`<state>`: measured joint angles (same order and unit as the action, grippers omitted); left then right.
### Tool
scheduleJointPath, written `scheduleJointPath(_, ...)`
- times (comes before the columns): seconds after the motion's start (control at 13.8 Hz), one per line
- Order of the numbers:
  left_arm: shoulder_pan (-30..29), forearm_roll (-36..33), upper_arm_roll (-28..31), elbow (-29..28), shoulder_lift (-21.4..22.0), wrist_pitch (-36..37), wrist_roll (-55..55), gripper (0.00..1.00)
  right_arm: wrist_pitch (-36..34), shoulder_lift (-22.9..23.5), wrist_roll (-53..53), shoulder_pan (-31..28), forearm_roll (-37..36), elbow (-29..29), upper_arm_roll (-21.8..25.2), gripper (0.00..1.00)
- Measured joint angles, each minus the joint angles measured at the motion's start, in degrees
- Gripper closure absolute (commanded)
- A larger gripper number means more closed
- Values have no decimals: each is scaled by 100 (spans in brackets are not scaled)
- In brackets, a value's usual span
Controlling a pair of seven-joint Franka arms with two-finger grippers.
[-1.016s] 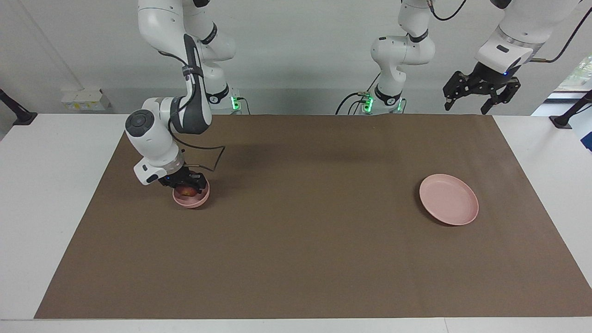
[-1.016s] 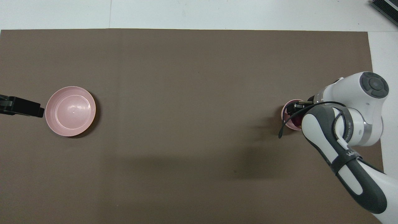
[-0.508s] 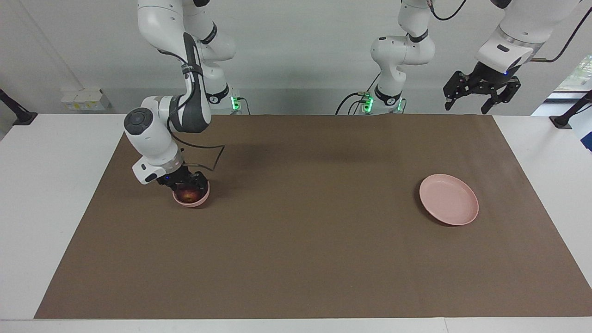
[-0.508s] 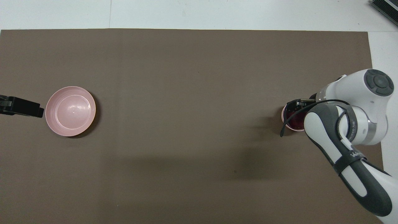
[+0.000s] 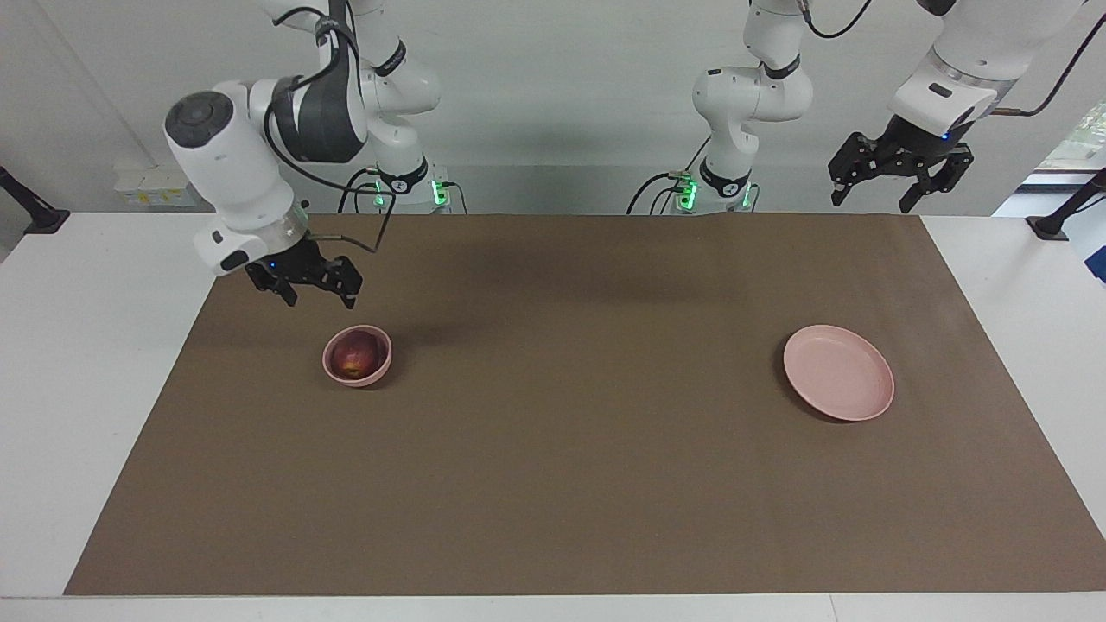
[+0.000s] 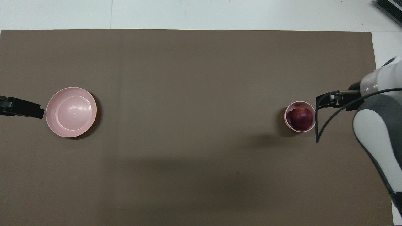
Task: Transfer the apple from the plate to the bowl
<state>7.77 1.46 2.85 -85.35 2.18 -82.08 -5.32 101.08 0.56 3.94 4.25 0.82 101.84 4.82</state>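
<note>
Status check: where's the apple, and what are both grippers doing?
Right gripper open, raised over the mat beside the bowl. Left gripper open, waiting. Apple in bowl; plate bare. Nothing in the way.

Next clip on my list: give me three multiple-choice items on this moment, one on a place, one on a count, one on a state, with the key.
1. Where is the small dark red apple?
A. in the small deep pale pink bowl
B. on the wide shallow pale pink plate
C. on the brown mat

2. How many pink dishes are on the mat?
A. one
B. two
C. three

3. What is the right gripper doing?
A. gripping the apple
B. resting in the bowl
C. raised, open, holding nothing

Key:
1 A, the apple sits inside the bowl's rim.
2 B, just the bowl and the plate.
3 C, its fingers are spread above the mat, apart from the bowl; the left gripper waits, raised and open.
</note>
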Motion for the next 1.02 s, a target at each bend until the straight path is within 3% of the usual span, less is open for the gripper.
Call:
scheduleJointPath(0.29,0,0,0,0,0,0,0,0,-1578,-307,0,-17,-7,-1134,7,0)
scheduleJointPath(0.44,0,0,0,0,0,0,0,0,-2035,-319,1,-16,-7,-1554,-10,0)
scheduleJointPath(1.02,0,0,0,0,0,0,0,0,-2050,-351,2,-19,-10,-1454,17,0)
